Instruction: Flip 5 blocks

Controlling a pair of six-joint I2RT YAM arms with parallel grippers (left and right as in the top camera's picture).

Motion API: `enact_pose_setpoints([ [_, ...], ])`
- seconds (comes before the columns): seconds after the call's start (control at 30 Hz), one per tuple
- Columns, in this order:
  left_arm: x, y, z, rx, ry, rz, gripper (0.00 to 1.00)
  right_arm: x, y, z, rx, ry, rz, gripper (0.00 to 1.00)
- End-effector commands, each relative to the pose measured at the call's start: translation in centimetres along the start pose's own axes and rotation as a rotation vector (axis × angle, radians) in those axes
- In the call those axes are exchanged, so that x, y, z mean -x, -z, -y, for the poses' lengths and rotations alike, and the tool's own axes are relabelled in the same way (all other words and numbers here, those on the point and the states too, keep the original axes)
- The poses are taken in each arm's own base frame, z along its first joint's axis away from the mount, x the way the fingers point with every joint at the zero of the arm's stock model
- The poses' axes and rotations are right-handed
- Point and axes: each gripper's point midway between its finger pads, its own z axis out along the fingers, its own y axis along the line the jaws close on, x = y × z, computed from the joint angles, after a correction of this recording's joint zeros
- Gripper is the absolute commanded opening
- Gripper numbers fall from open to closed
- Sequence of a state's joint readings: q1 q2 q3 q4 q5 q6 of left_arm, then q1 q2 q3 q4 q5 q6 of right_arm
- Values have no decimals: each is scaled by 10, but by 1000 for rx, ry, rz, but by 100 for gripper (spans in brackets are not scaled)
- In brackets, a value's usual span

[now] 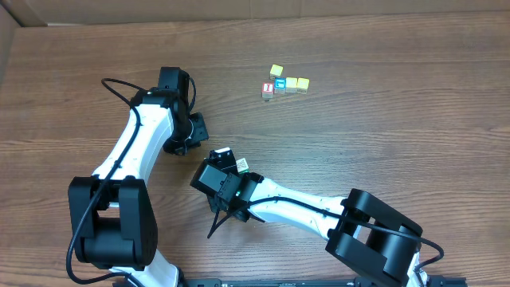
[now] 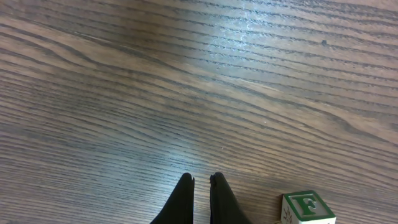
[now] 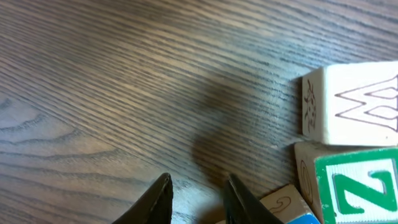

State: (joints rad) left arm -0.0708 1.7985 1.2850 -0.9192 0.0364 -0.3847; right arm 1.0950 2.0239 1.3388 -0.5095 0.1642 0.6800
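Right fingers set beside the block cluster, ready for a flip

The right fingers [image 3: 158, 202] are held narrowly apart with nothing between them, over bare tabletop [image 3: 93, 74]. Just beside them the blue block [image 3: 303, 219] is crowded against the green block [image 3: 354, 186], with the W block [image 3: 357, 102] close behind. The left fingers [image 2: 182, 202] are pressed shut and empty, and an F block [image 2: 306, 208] is seen near them at the frame edge. One block is best singled out, likely the blue one: the gap is to be widened to span it, opposite faces gripped squarely, and the block lifted clear before it is turned and set down apart, so that no neighbour is dragged or tipped
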Motion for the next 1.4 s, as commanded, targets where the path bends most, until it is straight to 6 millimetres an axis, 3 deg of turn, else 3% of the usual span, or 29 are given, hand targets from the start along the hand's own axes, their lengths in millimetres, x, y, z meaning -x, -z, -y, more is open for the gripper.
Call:
enact_pose_setpoints([
  [0.0, -3, -4, 0, 6, -19, -11, 4, 5, 3, -1, -4, 3, 16, 30],
  [0.07, -3, -4, 0, 7, -20, -11, 4, 4, 4, -4, 10, 3, 7, 30],
  [0.13, -3, -4, 0, 7, -20, -11, 4, 10, 15, -22, 91, 26, -20, 31],
  [0.27, -3, -4, 0, 6, -19, -11, 4, 37, 52, -33, 161, 22, -18, 31],
  [0.37, -4, -4, 3, -11, -19, -18, 4, 57, 76, -15, 136, -23, -17, 31],
  [0.47, -12, -4, 7, -24, -20, -50, 4, 72, 88, 15, 119, -96, -53, 30],
  [0.67, -39, -10, 15, -27, -27, -130, 4, 70, 80, 96, 46, -285, -206, 23],
  [0.8, -52, -18, 34, -86, -65, -154, 4, 58, 66, 127, 34, -373, -291, 18],
  [1.07, -76, -32, 51, -68, -112, -230, 4, 36, 32, 136, 58, -383, -304, 13],
  [1.37, -100, -60, 44, -26, -98, -374, 4, 49, 18, 129, 109, -362, -220, 7],
])
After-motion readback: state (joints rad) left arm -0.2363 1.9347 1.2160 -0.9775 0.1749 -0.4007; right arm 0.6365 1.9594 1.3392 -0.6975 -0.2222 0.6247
